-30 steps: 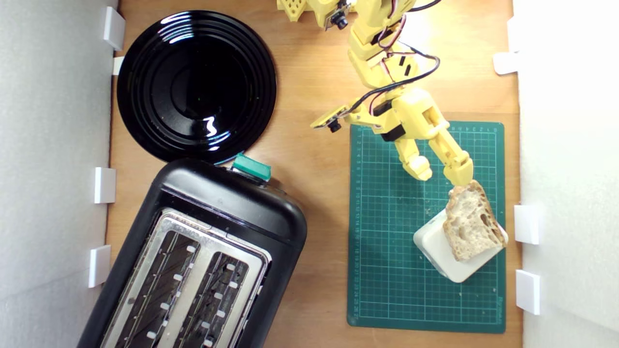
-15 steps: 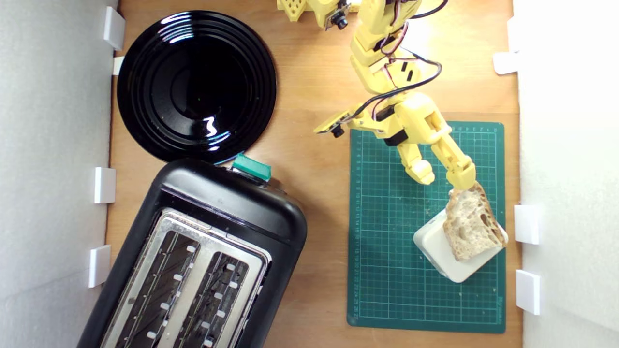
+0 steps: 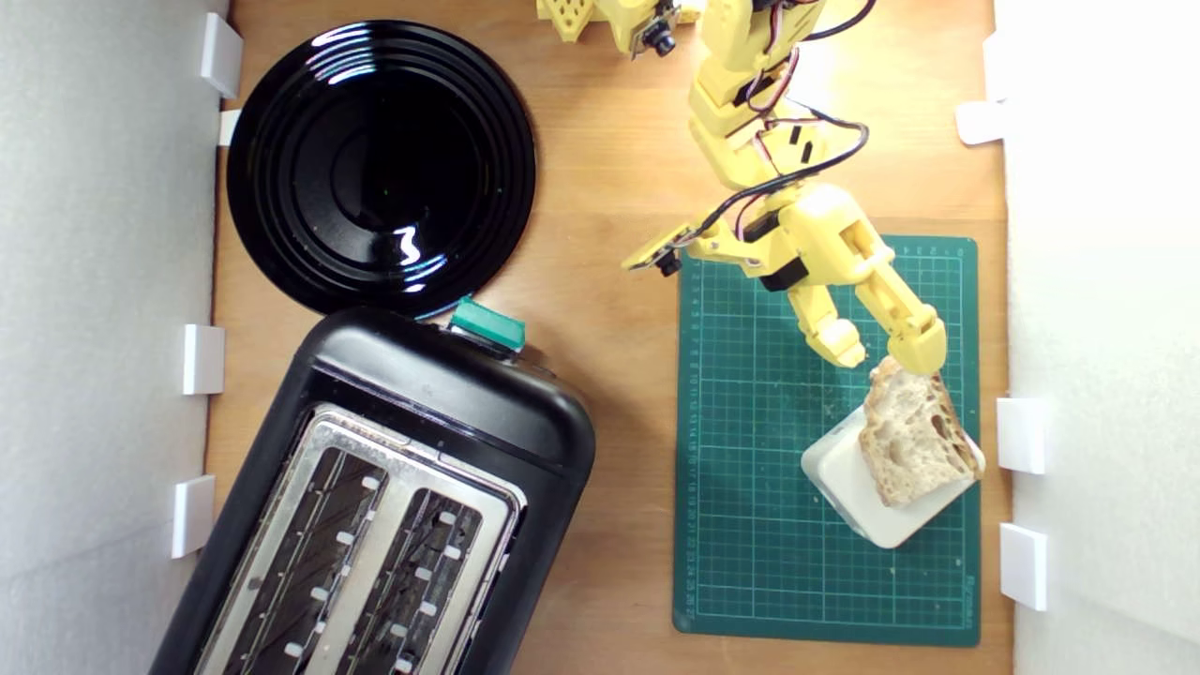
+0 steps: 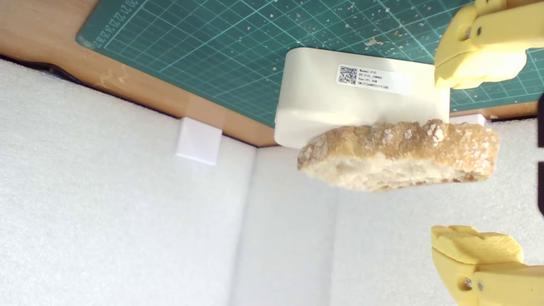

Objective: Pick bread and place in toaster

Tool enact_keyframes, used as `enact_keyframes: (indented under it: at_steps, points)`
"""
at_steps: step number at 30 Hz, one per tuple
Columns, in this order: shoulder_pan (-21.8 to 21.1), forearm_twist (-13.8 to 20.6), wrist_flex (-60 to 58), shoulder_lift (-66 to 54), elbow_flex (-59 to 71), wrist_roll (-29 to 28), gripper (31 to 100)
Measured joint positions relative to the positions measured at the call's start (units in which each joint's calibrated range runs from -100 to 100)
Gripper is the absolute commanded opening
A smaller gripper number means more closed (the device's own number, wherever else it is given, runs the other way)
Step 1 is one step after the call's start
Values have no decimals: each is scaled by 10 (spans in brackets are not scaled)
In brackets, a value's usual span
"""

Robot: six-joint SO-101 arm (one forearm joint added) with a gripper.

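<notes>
The bread (image 3: 911, 439) is a rustic slice with a tan crust, lying tilted on a cream block (image 3: 848, 487) at the exterior view's right. My yellow gripper (image 3: 886, 357) is open just beyond the slice's far end, one fingertip on each side of that end. In the wrist view the bread (image 4: 399, 157) sits crust-on in the gap of the gripper (image 4: 442, 153), and neither of the fingers (image 4: 480, 55) touches it. The black toaster (image 3: 441, 394) with its silver top and green lever (image 3: 487, 324) stands at the exterior view's lower left, both slots empty.
A green cutting mat (image 3: 750, 469) with crumbs lies under the block. A round black plate (image 3: 380, 164) sits at the far left beside the toaster. White foam walls (image 3: 103, 375) with small white brackets (image 3: 1020, 433) line both sides; the right wall is close to the bread.
The gripper has moved toward the bread and to the exterior view's right, staying open, so its fingertips now flank the slice's end. Bread, block and toaster have not moved.
</notes>
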Motion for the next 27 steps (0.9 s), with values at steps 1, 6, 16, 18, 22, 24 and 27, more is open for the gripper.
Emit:
enact_keyframes:
  at_steps: [1, 6, 16, 18, 22, 24, 27]
  points:
    - [0, -2, 0, 8, -4, 1, 974]
    - [0, -3, 0, 19, -18, 1, 974]
    - [0, -2, 0, 25, -39, 1, 974]
    - [0, -3, 0, 25, -42, 1, 974]
    - [0, -4, 0, 25, -47, 1, 974]
    - [0, -4, 0, 25, -48, 1, 974]
    - [0, -4, 0, 25, -48, 1, 974]
